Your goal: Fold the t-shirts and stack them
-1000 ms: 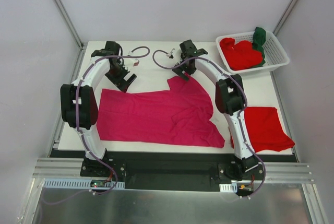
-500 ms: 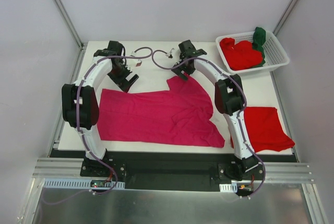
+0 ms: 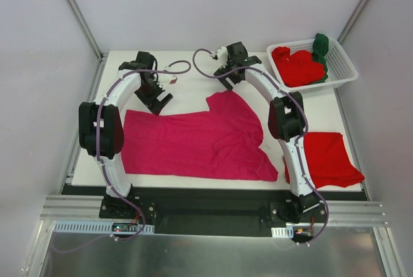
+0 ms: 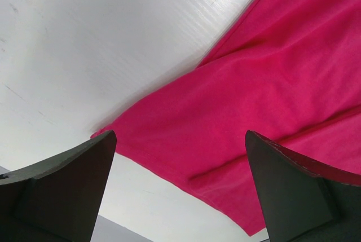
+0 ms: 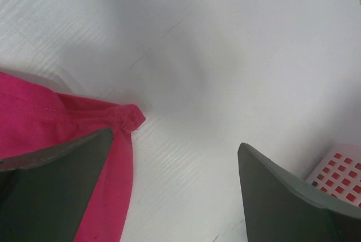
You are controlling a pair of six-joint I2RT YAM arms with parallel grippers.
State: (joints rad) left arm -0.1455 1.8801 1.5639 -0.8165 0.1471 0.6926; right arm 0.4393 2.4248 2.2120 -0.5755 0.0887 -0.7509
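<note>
white table (image 3: 187,93) bears magenta t-shirt (image 3: 200,141); left end effector (image 4: 179,136), right end effector (image 5: 175,139) both spread wide.

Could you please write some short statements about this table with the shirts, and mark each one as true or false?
1. The magenta t-shirt lies spread on the table. True.
2. The left gripper is shut on the magenta t-shirt. False: its jaws stand open and hold nothing.
3. The white basket holds red shirts and a green shirt. True.
4. The folded red t-shirt lies inside the white basket. False: it lies on the table, at the near right.
5. The right gripper is open. True.
</note>
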